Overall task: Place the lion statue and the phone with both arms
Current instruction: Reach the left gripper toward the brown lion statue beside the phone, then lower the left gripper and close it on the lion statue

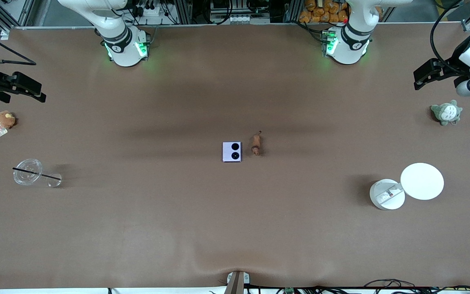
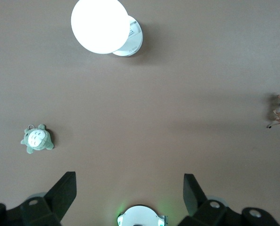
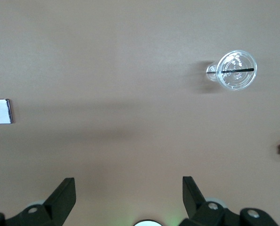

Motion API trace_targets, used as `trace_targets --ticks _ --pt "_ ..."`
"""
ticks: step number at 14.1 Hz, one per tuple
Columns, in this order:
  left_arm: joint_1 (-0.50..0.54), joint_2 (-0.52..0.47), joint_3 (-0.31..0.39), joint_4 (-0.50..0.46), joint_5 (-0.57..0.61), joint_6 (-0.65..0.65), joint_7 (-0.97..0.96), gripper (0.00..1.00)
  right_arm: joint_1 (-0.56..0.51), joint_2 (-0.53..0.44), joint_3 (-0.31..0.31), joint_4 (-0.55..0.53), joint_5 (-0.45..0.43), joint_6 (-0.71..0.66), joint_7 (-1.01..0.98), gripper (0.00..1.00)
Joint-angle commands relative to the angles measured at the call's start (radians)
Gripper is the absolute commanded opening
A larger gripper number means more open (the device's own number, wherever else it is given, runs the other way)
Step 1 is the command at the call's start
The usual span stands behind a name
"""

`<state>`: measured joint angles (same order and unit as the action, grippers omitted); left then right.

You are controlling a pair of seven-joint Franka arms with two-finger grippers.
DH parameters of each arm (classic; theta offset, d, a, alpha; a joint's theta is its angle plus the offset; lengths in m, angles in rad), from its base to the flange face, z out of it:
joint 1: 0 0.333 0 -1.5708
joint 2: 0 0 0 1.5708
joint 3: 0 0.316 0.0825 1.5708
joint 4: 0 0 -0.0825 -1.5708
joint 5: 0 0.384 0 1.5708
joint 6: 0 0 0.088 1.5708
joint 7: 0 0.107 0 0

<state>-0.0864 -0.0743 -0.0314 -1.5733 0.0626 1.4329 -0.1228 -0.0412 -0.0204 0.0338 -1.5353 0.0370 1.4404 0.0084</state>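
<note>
Wide brown tabletop [image 1: 145, 228], both arms waiting high at its two ends. The left pincer [image 1: 424, 76] hangs over the left arm's end, fingers spread wide apart and holding nothing, clear in the left wrist view [image 2: 129, 193]. The right pincer [image 1: 27, 90] hovers over the right arm's end, likewise spread open and empty [image 3: 129, 193].

Down on the tabletop, a flat white disc [image 1: 422, 181] lies toward the left arm's end, its edge overlapping a round white container [image 1: 386, 196] that sits a touch nearer the front camera. At the right arm's end, a clear plastic cup [image 1: 29, 172] stands upright with a black straw [image 1: 35, 173] through it. Grey-green plush [image 1: 446, 112] under the left pincer, brown plush [image 1: 5, 120] under the right.

Dead centre: the phone [image 1: 231, 152] lies flat, camera circles up, and the lion statue [image 1: 256, 144] lies just beside it, toward the left arm's end, not touching.
</note>
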Motion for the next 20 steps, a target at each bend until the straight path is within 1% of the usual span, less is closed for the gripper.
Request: trace_targets --ticks 1,4,6,7,9,11,12,15,17,18,20 --pt "0.01 -0.018 0.004 -0.002 -0.047 -0.008 0.015 1.0 -0.022 0.004 0.015 0.014 -0.003 -0.014 0.01 1.0" --pt "0.01 -0.012 0.004 0.007 -0.046 -0.011 0.014 1.0 -0.022 0.004 0.017 0.014 -0.003 -0.02 0.01 1.0" --pt "-0.001 0.013 0.002 0.03 -0.05 -0.011 0.012 1.0 -0.022 0.004 0.015 0.014 -0.003 -0.02 0.01 1.0" --pt "-0.007 0.016 -0.001 0.027 -0.055 -0.012 0.002 1.0 -0.023 0.004 0.017 0.014 -0.003 -0.02 0.01 1.0" --pt "-0.022 0.051 -0.022 0.016 -0.125 -0.012 -0.012 1.0 -0.023 0.004 0.017 0.014 -0.003 -0.02 0.009 1.0" --pt "-0.035 0.109 -0.077 0.019 -0.132 0.015 -0.076 1.0 -0.023 0.004 0.015 0.014 -0.003 -0.02 0.008 1.0" --pt "-0.035 0.137 -0.115 0.019 -0.13 0.049 -0.119 1.0 -0.023 0.004 0.017 0.014 -0.003 -0.02 0.008 1.0" --pt "-0.05 0.255 -0.215 0.021 -0.124 0.205 -0.143 1.0 -0.023 0.004 0.017 0.014 -0.003 -0.02 0.007 1.0" --pt "-0.11 0.333 -0.228 0.015 -0.129 0.306 -0.19 1.0 -0.023 0.004 0.017 0.014 -0.003 -0.02 0.007 1.0" --pt "-0.146 0.368 -0.226 0.016 -0.125 0.348 -0.248 1.0 -0.023 0.004 0.017 0.014 -0.003 -0.02 0.007 1.0" --pt "-0.244 0.46 -0.225 0.013 -0.103 0.475 -0.358 1.0 -0.025 0.004 0.017 0.014 -0.003 -0.02 0.005 1.0"
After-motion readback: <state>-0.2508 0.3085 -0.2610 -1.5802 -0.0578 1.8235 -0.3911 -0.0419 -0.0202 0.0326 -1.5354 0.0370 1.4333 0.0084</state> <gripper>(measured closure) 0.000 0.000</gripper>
